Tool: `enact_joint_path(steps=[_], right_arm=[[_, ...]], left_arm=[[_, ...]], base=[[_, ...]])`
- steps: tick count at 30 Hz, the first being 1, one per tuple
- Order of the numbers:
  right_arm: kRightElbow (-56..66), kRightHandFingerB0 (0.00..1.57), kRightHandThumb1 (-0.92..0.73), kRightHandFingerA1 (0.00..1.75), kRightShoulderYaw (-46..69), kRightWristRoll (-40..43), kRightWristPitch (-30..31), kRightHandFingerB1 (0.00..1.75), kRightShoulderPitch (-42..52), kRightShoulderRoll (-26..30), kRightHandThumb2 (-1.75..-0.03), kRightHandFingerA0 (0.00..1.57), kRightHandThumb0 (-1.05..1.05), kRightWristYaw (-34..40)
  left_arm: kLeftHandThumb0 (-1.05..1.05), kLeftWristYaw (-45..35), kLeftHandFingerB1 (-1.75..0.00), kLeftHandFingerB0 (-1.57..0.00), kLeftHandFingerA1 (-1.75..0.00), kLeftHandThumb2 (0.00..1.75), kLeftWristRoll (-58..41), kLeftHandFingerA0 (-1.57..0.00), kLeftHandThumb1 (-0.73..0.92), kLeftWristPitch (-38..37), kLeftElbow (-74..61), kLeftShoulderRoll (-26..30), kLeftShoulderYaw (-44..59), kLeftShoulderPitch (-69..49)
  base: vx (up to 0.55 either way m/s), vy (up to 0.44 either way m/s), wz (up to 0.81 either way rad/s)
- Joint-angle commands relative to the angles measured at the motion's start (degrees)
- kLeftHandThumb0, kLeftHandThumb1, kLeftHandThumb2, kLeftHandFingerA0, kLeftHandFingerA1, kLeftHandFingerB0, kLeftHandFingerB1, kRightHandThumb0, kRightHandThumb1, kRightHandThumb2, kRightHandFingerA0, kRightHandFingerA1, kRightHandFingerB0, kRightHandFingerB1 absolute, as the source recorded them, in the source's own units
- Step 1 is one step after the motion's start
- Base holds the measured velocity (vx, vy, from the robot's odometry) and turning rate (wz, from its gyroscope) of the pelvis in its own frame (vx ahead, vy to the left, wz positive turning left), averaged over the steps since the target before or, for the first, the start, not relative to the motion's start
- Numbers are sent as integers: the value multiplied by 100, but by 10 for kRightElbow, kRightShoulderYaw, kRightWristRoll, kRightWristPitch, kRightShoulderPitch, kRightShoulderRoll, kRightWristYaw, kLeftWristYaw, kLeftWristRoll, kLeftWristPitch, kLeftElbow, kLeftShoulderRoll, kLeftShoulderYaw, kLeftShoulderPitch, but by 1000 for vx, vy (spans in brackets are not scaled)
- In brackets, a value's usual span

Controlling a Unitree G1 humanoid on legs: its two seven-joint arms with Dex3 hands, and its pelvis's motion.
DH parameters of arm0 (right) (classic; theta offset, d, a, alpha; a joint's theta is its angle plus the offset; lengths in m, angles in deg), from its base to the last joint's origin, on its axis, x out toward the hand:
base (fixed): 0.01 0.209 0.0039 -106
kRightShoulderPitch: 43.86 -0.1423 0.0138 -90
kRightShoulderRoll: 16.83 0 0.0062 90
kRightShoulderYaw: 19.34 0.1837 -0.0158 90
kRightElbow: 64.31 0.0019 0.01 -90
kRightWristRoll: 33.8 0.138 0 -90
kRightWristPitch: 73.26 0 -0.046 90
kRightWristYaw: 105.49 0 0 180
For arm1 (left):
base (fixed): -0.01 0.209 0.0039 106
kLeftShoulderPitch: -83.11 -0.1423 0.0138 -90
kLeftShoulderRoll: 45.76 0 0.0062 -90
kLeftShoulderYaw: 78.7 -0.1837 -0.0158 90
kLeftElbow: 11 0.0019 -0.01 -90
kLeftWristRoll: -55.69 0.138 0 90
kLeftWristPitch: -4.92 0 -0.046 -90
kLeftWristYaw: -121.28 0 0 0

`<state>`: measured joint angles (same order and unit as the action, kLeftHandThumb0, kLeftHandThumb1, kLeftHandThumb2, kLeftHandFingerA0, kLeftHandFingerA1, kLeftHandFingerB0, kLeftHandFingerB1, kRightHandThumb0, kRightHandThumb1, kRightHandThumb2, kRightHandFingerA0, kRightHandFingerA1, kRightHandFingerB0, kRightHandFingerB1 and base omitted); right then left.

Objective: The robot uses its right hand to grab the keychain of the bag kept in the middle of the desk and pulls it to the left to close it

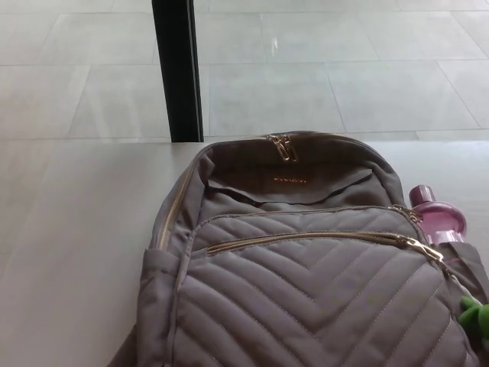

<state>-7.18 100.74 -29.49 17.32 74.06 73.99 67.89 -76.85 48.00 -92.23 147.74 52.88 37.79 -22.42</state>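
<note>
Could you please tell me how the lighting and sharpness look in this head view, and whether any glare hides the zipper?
Head view: soft, even daylight with no hard shadows. There is a faint glare streak on the pale tiled floor. The taupe quilted backpack and its gold front zipper pull are slightly soft but readable and free of glare. The translucent pink bottle glows a little.

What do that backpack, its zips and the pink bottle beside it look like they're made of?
The backpack looks like matte taupe woven fabric, likely synthetic, padded under chevron stitching. The zips seem to be metal: gold, shiny and catching the light. The bottle is glossy translucent pink, probably plastic, though glass can't be ruled out.
</note>
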Motion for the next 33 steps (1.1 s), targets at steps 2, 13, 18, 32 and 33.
enact_joint_path(steps=[2,13,18,32,33], right_arm=[[114,13,-48,84,74,96,53,62,-18,9,-88,74,-78,0],[398,5,-66,50,80,136,105,37,-57,26,-60,34,-88,-19],[579,1,-65,39,-15,143,101,21,-47,42,-60,26,-80,-88],[566,4,-50,48,-140,43,-9,25,12,91,-86,7,-72,-164],[561,4,-50,48,-147,33,-23,25,9,94,-86,7,-72,-163]], left_arm=[[-95,-41,-46,-45,-55,89,-31,-57,91,-25,13,11,15,10],[-96,-50,-45,-44,-54,89,-33,-55,91,-28,14,13,20,8],[-95,-50,-46,-45,-55,89,-37,-55,92,-25,14,12,24,13],[-96,-49,-44,-44,-54,89,-34,-55,92,-35,23,15,19,11],[-96,-52,-44,-44,-54,89,-32,-55,92,-35,22,16,16,10]], base=[[0,0,0],[0,0,0],[0,0,0],[0,0,0],[0,0,0]])
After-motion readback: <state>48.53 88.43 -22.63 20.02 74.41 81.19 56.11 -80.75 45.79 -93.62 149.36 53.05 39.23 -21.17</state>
